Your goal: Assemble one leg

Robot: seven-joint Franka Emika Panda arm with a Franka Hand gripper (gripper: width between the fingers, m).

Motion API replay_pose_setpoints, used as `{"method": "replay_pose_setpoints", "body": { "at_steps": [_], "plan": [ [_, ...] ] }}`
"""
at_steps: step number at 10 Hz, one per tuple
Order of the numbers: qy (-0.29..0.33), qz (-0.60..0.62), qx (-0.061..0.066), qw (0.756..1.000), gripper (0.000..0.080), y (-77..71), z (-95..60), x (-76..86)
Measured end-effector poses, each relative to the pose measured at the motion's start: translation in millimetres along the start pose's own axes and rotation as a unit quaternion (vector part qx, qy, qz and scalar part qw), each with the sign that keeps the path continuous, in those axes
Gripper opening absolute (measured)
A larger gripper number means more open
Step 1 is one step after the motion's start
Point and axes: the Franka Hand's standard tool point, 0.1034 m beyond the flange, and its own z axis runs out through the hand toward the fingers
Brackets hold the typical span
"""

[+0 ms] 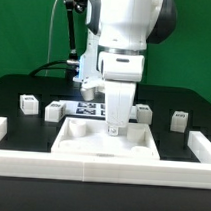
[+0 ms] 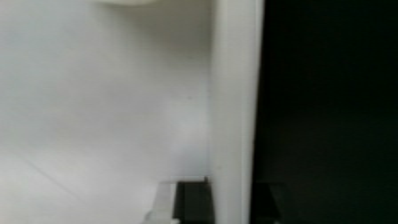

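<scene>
**Legs [image 1: 54, 111] lie loose on the table [image 1: 14, 89]; gripper [image 1: 114, 129] low at the panel [image 1: 82, 139]**

From the exterior view I count four stubby white pieces on the black table, none of them in the gripper. Two sit on the exterior view's left of the arm: the outer left leg [image 1: 28, 104] and the inner left leg, near each other but apart. Two more sit on the exterior view's right: the inner right leg [image 1: 142, 112], close behind the panel's far corner, and the outer right leg [image 1: 179, 119], well apart from the panel.

The large flat white panel with its raised rim lies in front of the arm. The gripper points straight down and its tip is at the panel's far edge, roughly in the middle. I cannot tell whether the jaws are apart or together; the fingers blend into the white behind them.

The marker board [image 1: 85, 109] shows behind the panel, partly hidden by the arm. A white barrier [image 1: 100, 175] runs along the front and up both sides.

The wrist view gives me a blurred white surface meeting black along a straight edge, with the gripper's fingers on either side of the panel's rim.
</scene>
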Motion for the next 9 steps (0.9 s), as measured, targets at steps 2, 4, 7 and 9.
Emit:
{"method": "replay_pose_setpoints", "body": {
  "at_steps": [2, 4, 7, 9],
  "plan": [
    [0.000, 0.000, 0.000, 1.000, 0.0060, 0.0, -0.1, 1.4],
    [0.008, -0.019, -0.001, 1.000, 0.0061, -0.7, -0.5, 28.0],
    [0.021, -0.036, 0.000, 0.999, 0.0061, -1.8, -0.4, 61.5],
    [0.025, -0.041, -0.001, 0.999, 0.0061, 6.2, -1.3, 74.6]
  ]
}}
